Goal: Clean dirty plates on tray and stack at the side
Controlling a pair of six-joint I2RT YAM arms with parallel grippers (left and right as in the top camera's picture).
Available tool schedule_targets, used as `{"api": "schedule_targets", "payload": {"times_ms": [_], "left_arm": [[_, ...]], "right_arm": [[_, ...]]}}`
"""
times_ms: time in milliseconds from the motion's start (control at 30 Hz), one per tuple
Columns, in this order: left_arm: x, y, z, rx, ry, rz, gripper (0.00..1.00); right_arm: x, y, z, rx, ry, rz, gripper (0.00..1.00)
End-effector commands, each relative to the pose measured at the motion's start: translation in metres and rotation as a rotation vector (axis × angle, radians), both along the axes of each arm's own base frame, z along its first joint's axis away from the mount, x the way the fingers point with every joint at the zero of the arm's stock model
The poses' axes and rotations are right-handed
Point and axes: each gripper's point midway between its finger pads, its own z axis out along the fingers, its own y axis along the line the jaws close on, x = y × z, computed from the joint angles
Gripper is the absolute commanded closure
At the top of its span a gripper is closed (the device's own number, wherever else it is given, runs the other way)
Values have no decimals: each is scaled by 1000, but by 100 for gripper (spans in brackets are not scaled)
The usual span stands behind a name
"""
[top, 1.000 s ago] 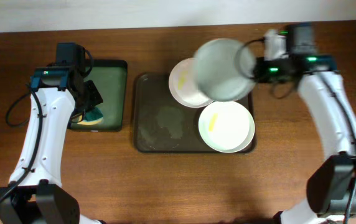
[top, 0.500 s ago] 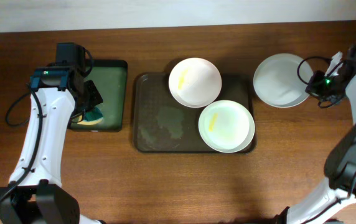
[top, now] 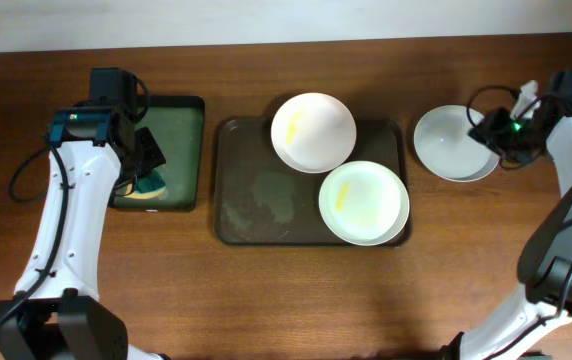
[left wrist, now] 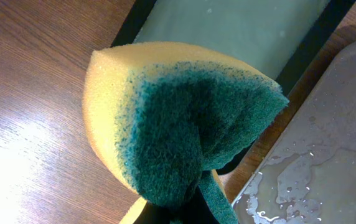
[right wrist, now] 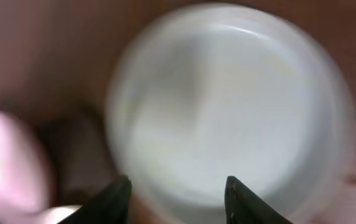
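Moved: one plate [top: 452, 145], from mid-air over the tray [top: 246, 205] to flat on the table [top: 266, 300] just right of it, no smears showing. At its right rim the right gripper [top: 494, 132], fingers [right wrist: 117, 198] apart, clamping nothing; wrist view blurred. On the tray, both yellow-streaked: back plate [top: 313, 131] overhangs the far rim, front plate [top: 364, 203] at the front-right corner, edges meeting. Over the green tray [top: 181, 130], left gripper [top: 148, 168] pinched shut on the sponge [left wrist: 178, 124].

White plates [top: 313, 132] smeared yellow; plain white plate [top: 453, 143]; grey-brown tray [top: 256, 200]; dark green tray [top: 181, 150]; yellow sponge [left wrist: 112, 106], green-faced; brown wood-grain table [top: 266, 300].
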Motion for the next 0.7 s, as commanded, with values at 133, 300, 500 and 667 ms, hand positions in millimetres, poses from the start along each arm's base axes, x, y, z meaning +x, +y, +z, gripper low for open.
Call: {"api": "schedule_targets", "payload": {"times_ms": [133, 300, 500, 667], "left_arm": [[2, 1, 5, 4, -15, -9, 100], [2, 1, 5, 4, -15, -9, 100], [2, 1, 5, 4, -16, -9, 100], [2, 1, 5, 4, -16, -9, 100]], "right_arm": [[33, 128, 10, -116, -71, 225, 45], [39, 169, -12, -323, -40, 202, 43], [40, 198, -36, -292, 0, 106, 51], [28, 215, -72, -249, 101, 59, 50]]}}
